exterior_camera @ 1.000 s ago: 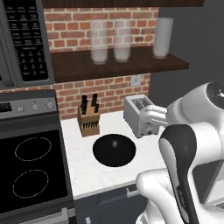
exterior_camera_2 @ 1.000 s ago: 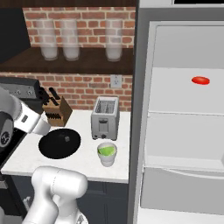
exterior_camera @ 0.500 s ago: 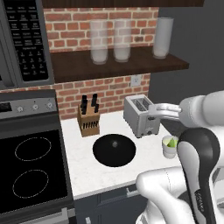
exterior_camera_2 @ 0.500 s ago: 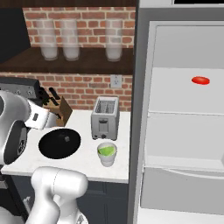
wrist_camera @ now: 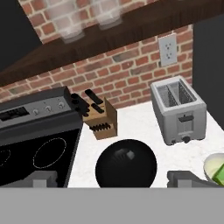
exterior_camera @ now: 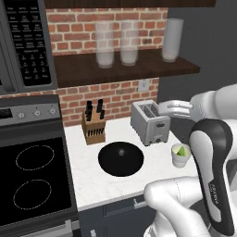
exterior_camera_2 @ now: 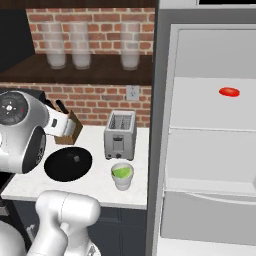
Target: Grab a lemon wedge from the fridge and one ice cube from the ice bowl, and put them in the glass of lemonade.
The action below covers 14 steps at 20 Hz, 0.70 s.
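The black ice bowl [exterior_camera: 120, 159] [exterior_camera_2: 67, 164] [wrist_camera: 126, 165] lies on the white counter in front of the toaster, with a small pale ice cube [wrist_camera: 129, 154] near its middle. To its right stands the glass of lemonade [exterior_camera: 181, 154] [exterior_camera_2: 122, 175] [wrist_camera: 215, 170], holding yellow-green liquid. The fridge [exterior_camera_2: 162, 100] is open on the right, its white shelves in view. The lemon wedge is in the glass. My gripper [wrist_camera: 116, 179] hovers above and in front of the bowl, open, its fingertips [wrist_camera: 43, 178] far apart with nothing between them.
A silver toaster [exterior_camera: 149, 122] and a wooden knife block [exterior_camera: 92, 126] stand at the back of the counter. The black stove top [exterior_camera: 32, 178] lies to the left. A flat red disc [exterior_camera_2: 229, 92] rests on a fridge shelf. Tall clear glasses [exterior_camera: 121, 42] line the wall shelf.
My arm has swung up and to the right in the left base view, uncovering the glass of lemonade. The gripper has stayed open. Nothing on the counter has moved.
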Available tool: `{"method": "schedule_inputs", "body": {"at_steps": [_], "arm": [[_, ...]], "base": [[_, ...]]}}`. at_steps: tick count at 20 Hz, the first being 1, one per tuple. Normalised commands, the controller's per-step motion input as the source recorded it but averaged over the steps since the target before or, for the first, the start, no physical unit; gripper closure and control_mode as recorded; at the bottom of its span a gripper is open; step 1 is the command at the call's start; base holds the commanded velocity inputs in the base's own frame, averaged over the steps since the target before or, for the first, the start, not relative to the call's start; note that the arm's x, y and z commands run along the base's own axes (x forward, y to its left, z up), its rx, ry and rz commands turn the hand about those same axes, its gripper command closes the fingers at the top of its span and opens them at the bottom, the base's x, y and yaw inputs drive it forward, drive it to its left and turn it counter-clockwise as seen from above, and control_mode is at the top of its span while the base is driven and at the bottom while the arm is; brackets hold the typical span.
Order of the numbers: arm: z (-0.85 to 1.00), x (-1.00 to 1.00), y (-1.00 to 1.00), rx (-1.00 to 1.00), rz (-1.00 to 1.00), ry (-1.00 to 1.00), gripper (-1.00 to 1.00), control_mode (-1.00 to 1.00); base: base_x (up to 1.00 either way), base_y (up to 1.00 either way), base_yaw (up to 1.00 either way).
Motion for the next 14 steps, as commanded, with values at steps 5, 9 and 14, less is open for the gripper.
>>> {"method": "schedule_inputs", "body": {"at_steps": [5, 9, 14], "arm": [[0.0, -0.06, 0.0, -0.02, -0.08, 0.24, -1.0, -1.0], [0.0, -0.34, 0.02, -0.04, -0.07, 0.23, -1.0, -1.0], [0.0, -0.56, 0.05, -0.04, -0.05, 0.15, -1.0, -1.0]], "base": [[0.0, 0.0, 0.0], [0.0, 0.0, 0.0], [0.0, 0.0, 0.0]]}}
